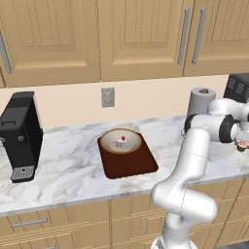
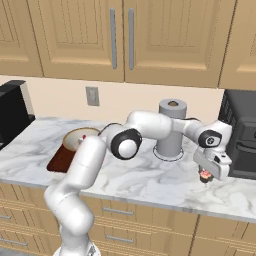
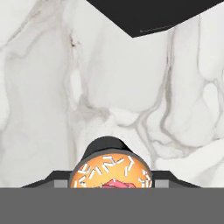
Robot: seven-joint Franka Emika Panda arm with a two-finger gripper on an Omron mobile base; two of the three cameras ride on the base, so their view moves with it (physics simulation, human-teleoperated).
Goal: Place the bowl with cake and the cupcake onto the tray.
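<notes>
Nearest to the hand camera we see the cupcake (image 3: 110, 173), its frosted top strewn with white sprinkles and a red patch at its lower edge, lodged between the two dark fingertips (image 3: 57, 177) that rise on either side of it. The gripper (image 2: 206, 176) pinches the cupcake where it stands on the marble counter (image 3: 39, 87), whose grey-veined surface lies below it. At the top of the hand view a dark corner of an appliance juts over the counter.

In the right base view the gripper hangs at the end of the outstretched arm, with the cupcake showing as a small pink and brown spot beneath the white hand, on the counter's front part and just beside the black appliance (image 2: 242, 135) at the right edge. Farther back stands a grey paper-towel roll (image 2: 171, 127) on its round base.

In the left base view the cupcake (image 1: 241, 145) appears at the far right edge, well apart from the tray (image 1: 130, 163). The tray lies flat on the counter near its middle. The bowl with cake (image 1: 120, 140) rests on the tray's rear part, the white slice and its red cherry inside. A black coffee machine (image 1: 20, 136) stands at the left. Against the wall are an outlet plate (image 1: 108, 97) and, above it, wooden cabinets (image 1: 126, 34).
</notes>
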